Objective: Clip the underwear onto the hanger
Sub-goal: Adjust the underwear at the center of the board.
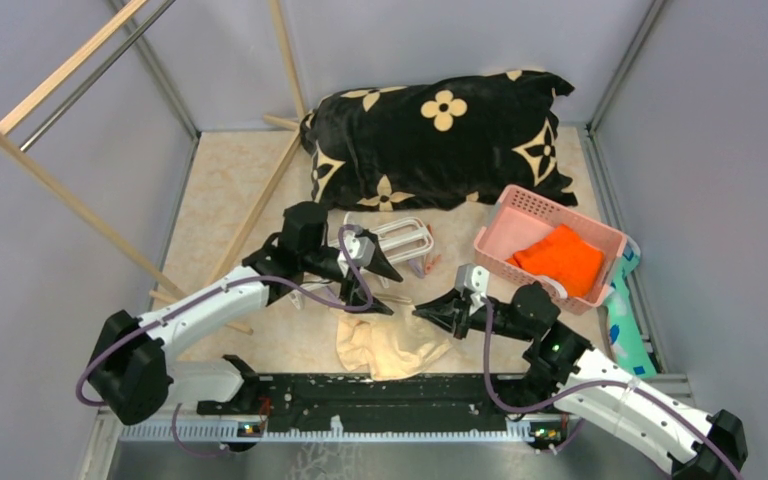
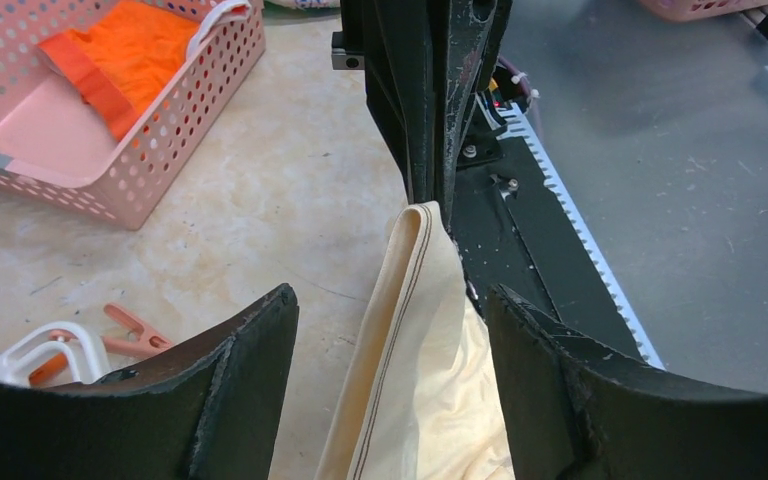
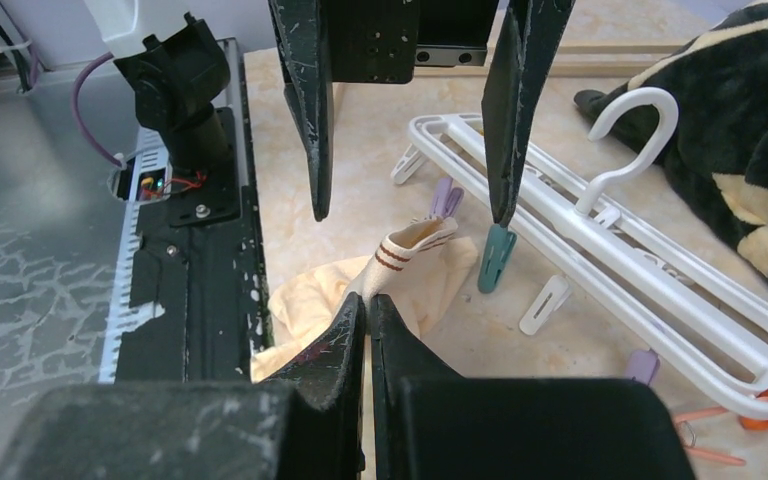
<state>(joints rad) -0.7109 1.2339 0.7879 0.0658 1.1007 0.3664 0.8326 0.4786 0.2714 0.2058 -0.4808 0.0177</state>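
Note:
The cream underwear point(image 1: 392, 348) lies crumpled on the floor near the front rail. My right gripper point(image 3: 368, 300) is shut on its striped waistband point(image 3: 412, 243) and lifts that edge; in the top view this gripper's fingertips are over the upper part of the cloth. My left gripper point(image 1: 392, 293) is open, its fingers either side of the raised waistband point(image 2: 410, 300) without touching it. The white hanger point(image 1: 400, 240) lies flat on the floor behind both grippers, with its hook and clips in the right wrist view point(image 3: 620, 255). A teal clip point(image 3: 495, 258) lies on the floor by the hanger.
A pink perforated basket point(image 1: 600, 238) holding an orange cloth point(image 1: 562, 258) stands at the right. A black flower-patterned cushion point(image 1: 440, 140) lies at the back. A wooden rack point(image 1: 60, 170) leans at the left. The black base rail point(image 1: 380, 395) runs along the front.

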